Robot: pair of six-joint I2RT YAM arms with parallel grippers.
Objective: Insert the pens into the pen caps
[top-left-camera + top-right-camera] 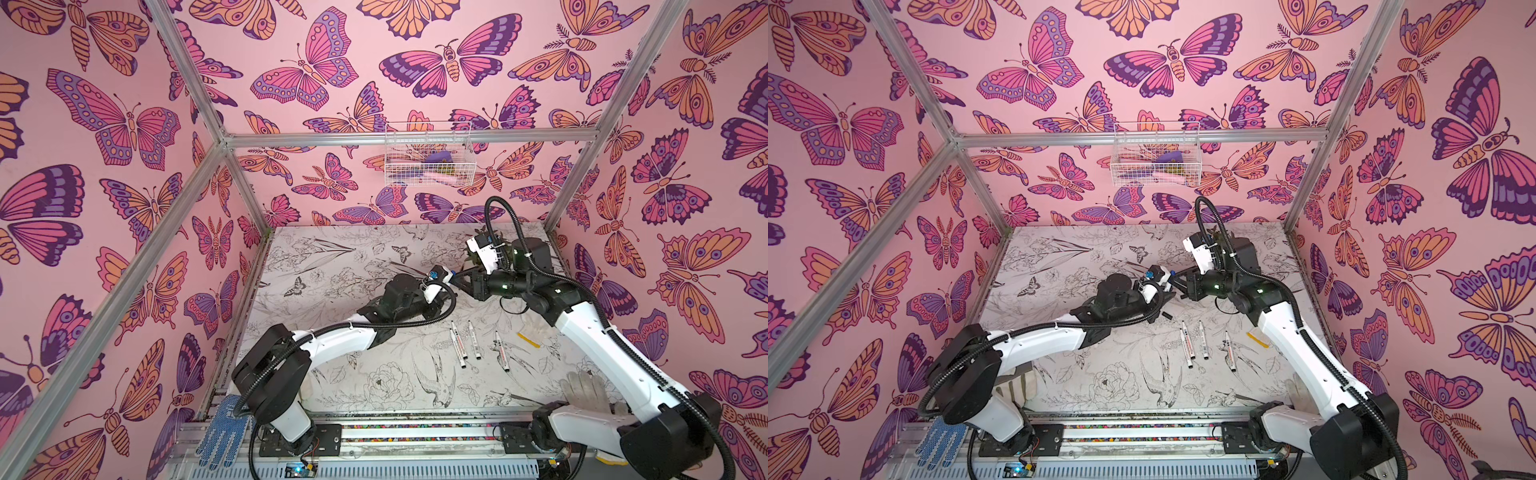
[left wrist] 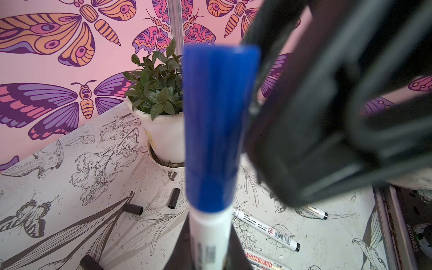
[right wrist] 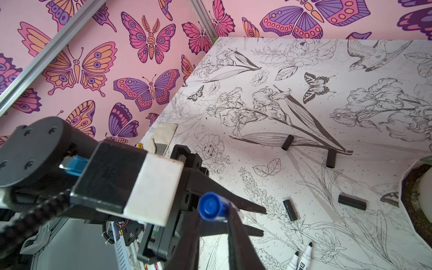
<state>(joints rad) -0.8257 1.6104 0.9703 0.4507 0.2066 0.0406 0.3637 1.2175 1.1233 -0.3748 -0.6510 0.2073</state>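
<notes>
The left gripper (image 2: 208, 223) is clamped on a slim white marker pen (image 2: 208, 240), raised over the middle of the table (image 1: 353, 257) and fitted with a blue plastic cap (image 2: 217, 121). The right gripper (image 3: 214, 217) is set at that cap; its grip cannot be judged. Four uncapped white pens (image 1: 473, 340) are laid near right.

Smooth blue plastic cap (image 2: 219, 126), white plastic pen (image 2: 208, 236)

Left arm (image 1: 332, 337) and right arm (image 1: 592, 334) reach inward; left pincer (image 3: 264, 222) clamped, right pincer (image 3: 214, 211) meeting it tip to tip, grip unclear.
</notes>
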